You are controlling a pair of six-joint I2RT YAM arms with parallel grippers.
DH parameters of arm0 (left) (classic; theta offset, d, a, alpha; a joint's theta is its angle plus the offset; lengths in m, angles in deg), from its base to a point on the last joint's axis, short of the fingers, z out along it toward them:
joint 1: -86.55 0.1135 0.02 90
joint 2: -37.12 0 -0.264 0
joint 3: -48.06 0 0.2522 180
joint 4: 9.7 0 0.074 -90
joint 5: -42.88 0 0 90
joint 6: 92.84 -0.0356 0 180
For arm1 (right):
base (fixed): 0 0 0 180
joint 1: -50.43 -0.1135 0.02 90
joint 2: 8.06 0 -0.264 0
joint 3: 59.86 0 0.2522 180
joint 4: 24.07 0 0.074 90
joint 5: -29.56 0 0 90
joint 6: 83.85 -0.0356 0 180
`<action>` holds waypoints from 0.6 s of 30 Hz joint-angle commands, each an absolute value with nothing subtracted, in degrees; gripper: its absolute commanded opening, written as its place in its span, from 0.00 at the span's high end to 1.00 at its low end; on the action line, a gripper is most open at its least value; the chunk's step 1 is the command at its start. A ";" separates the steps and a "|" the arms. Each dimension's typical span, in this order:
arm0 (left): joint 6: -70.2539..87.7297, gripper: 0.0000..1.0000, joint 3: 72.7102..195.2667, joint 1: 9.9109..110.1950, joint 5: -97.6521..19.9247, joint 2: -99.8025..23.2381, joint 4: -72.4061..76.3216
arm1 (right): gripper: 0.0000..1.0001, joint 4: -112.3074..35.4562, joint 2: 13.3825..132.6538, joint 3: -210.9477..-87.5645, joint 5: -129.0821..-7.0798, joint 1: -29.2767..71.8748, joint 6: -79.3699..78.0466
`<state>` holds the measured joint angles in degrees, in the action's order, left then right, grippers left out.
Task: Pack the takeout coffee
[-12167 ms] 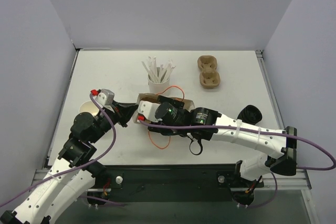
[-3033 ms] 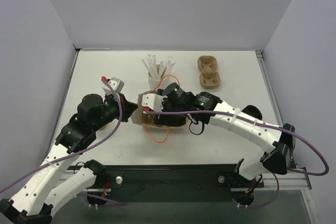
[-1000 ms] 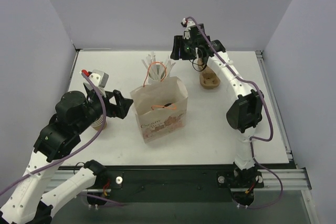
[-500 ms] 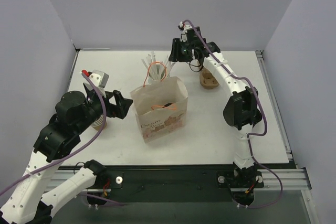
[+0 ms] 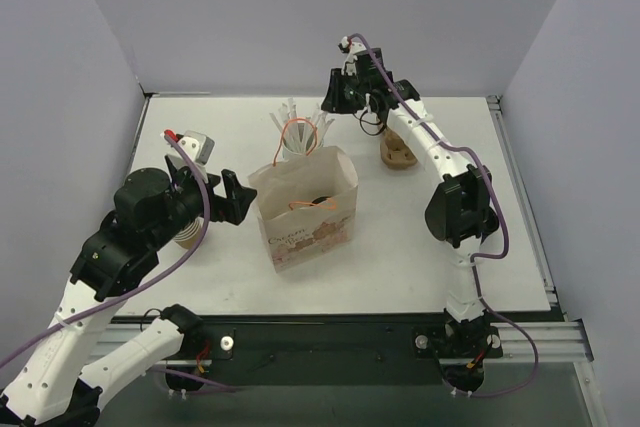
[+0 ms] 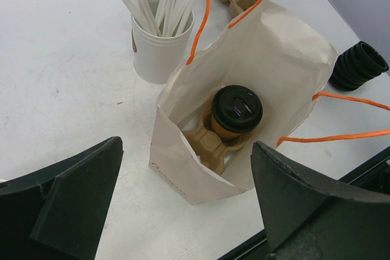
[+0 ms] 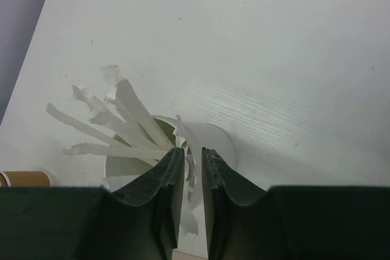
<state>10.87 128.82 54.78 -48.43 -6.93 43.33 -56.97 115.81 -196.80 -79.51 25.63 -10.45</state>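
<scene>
The takeout coffee (image 6: 236, 111) sat inside the paper bag (image 6: 183, 178), its base hidden by a pulp carrier (image 6: 206, 147). Left of the bag, the left gripper (image 5: 238, 199) gaped empty. Beyond the bag, the right gripper (image 7: 192, 151) nearly pinched wrapped straws (image 7: 116, 129), grip unclear. White table (image 5: 200, 137), lilac walls (image 5: 300, 7).

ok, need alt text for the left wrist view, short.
A lidded coffee cup sits in a cardboard carrier inside an open paper bag with orange handles, seen from above. The left end effector, wide open, frames the bottom edge; a white cup of wrapped straws stands behind the bag.
</scene>
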 commanded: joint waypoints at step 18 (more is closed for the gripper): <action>14.82 0.03 130.02 55.00 -48.80 -6.91 40.36 | 0.94 -53.91 108.57 -197.99 -82.24 26.61 -9.06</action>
